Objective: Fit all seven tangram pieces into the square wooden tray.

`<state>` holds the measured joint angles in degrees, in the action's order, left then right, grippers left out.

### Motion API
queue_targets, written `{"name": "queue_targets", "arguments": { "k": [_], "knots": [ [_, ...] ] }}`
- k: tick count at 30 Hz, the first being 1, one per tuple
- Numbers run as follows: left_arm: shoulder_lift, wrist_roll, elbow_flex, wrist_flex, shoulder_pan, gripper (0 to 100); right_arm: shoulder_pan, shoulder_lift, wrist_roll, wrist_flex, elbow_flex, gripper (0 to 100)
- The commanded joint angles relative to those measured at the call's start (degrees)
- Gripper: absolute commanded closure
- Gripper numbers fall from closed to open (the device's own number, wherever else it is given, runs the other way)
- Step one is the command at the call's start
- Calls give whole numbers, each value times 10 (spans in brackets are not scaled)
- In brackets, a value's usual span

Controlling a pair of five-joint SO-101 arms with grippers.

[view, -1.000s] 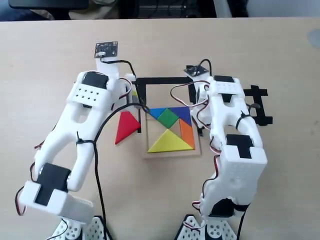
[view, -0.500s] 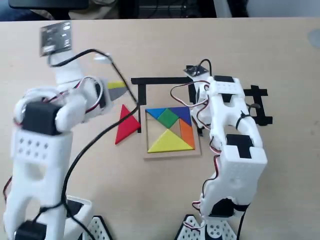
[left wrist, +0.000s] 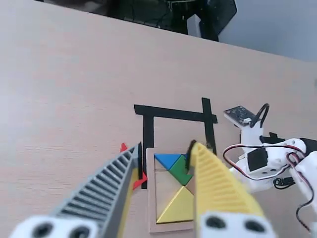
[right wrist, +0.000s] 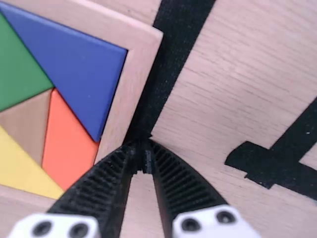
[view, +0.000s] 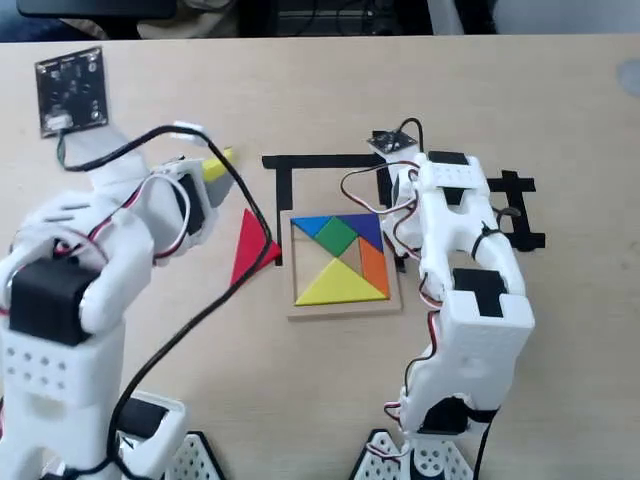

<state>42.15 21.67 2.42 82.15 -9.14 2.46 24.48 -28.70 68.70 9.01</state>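
Five coloured pieces lie inside the square wooden tray (view: 345,309): a light blue triangle (view: 312,226), a green square (view: 338,237), a dark blue triangle (view: 366,229), an orange parallelogram (view: 373,268) and a large yellow triangle (view: 340,284). The part of the tray's floor nearest the left arm is bare wood. A small wood-coloured triangle shows between the green, orange and yellow pieces; I cannot tell whether it is a piece or bare floor. A large red triangle (view: 250,250) lies flat on the light wooden table (view: 560,90) just outside the tray's rim on that same side, one corner pointing at the rim and nearly meeting it. Strips of black tape (view: 320,161) frame the tray's far end and run along its outer side.

The left gripper (left wrist: 164,148), one finger grey and one yellow, is partly open with nothing between them. It hangs well above the table off the tray's left side, farther from the tray than the red triangle and apart from that piece. The right gripper (right wrist: 143,151) is pinched fully closed on nothing. Its black tips meet just beside the tray's right side by the orange parallelogram, over the black tape along the rim.
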Motion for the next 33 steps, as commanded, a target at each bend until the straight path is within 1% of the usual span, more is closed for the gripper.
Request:
{"name": "queue_targets", "arguments": {
  "k": [1, 4, 6, 8, 10, 12, 16, 18, 20, 23, 26, 31, 33],
  "knots": [
    [31, 96, 18, -25, -1, 884, -12, 1, -2, 8, 4, 988],
    [27, 252, 93, -127, 10, 884, -12, 1, -2, 8, 4, 988],
    [26, 337, 146, -194, 36, 884, -12, 1, -2, 8, 4, 988],
    [21, 397, 204, -245, 55, 884, -12, 1, -2, 8, 4, 988],
    [21, 428, 282, -299, 70, 885, -12, 1, -2, 8, 4, 988],
    [21, 440, 370, -369, 80, 887, -12, 1, -2, 8, 4, 988],
    [24, 396, 528, -525, 73, 887, -12, 1, -2, 8, 4, 988],
    [22, 392, 579, -593, 73, 887, -12, 1, -2, 8, 4, 988],
    [20, 394, 618, -659, 88, 887, -12, 1, -2, 8, 4, 988],
    [-3, 392, 651, -744, 110, 887, -12, 1, -2, 8, 4, 988],
    [-89, 391, 638, -751, 118, 887, -12, 1, -2, 8, 4, 988],
    [-300, 391, 545, -751, 114, 885, -12, 1, -3, 8, 4, 988],
    [-324, 392, 531, -752, 105, 887, -12, 1, -3, 8, 4, 988]
  ]
}}
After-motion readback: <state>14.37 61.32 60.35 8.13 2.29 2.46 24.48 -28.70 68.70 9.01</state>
